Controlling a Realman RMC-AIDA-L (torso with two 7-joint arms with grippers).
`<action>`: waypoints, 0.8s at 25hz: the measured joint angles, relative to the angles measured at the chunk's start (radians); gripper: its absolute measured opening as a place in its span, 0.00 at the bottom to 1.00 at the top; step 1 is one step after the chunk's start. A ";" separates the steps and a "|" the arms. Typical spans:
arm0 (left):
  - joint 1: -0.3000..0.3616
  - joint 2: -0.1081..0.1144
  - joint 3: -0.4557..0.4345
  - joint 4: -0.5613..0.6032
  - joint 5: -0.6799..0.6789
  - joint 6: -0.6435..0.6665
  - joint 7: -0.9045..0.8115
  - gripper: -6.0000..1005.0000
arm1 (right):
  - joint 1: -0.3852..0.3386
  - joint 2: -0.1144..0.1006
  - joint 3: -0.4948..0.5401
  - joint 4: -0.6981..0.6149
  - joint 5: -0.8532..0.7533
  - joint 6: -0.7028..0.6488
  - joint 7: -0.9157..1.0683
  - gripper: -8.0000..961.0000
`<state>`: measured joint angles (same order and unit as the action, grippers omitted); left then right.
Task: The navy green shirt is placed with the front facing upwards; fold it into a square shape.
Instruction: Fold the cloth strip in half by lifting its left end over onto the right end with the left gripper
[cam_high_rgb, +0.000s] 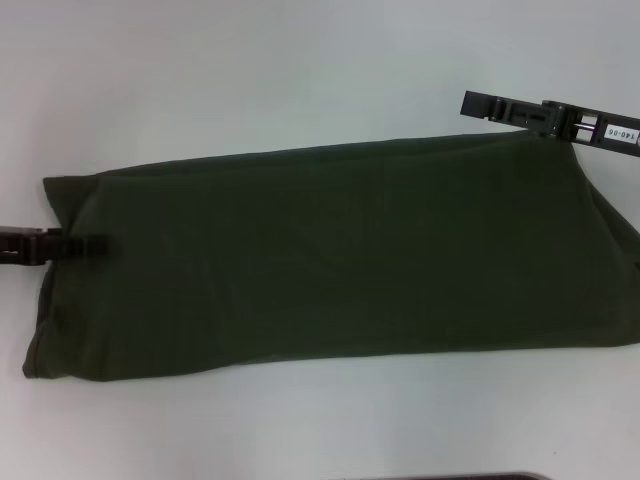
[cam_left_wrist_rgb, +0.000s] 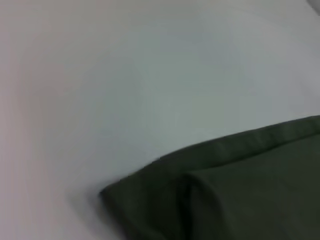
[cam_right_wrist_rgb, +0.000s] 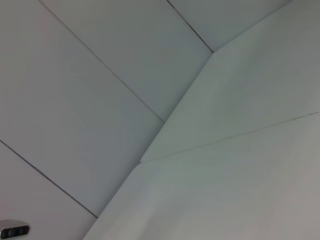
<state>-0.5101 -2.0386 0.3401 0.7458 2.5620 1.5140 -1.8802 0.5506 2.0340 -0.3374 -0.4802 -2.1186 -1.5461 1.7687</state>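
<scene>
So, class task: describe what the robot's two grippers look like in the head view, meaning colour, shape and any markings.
Both are black, slim, bar-shaped and blocky. The left gripper shows as a dark, narrow bar with ridged segments, and no markings can be made out on it. The right gripper is a long flat black bar with squared cut-outs, and behind it sits a white label printed with dark characters too small to read reliably.

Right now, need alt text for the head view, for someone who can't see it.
A dark olive-green shirt, folded into a long band, lies across a white table. The left claw reaches in over the band's left end, and the right claw hangs just past its far edge, towards the right, above the table.
</scene>
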 joint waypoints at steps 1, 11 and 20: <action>-0.003 0.000 0.001 0.000 -0.003 0.007 0.000 0.77 | 0.000 0.000 0.000 0.000 0.000 0.000 0.000 0.80; -0.012 -0.003 0.003 0.000 -0.004 -0.001 0.000 0.76 | -0.003 0.000 0.000 0.003 0.002 0.000 0.000 0.80; -0.003 -0.003 -0.015 0.008 -0.007 -0.054 0.000 0.77 | -0.003 0.000 0.000 0.005 0.004 0.000 -0.003 0.80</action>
<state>-0.5135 -2.0415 0.3250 0.7535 2.5545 1.4598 -1.8800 0.5475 2.0339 -0.3374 -0.4755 -2.1147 -1.5463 1.7655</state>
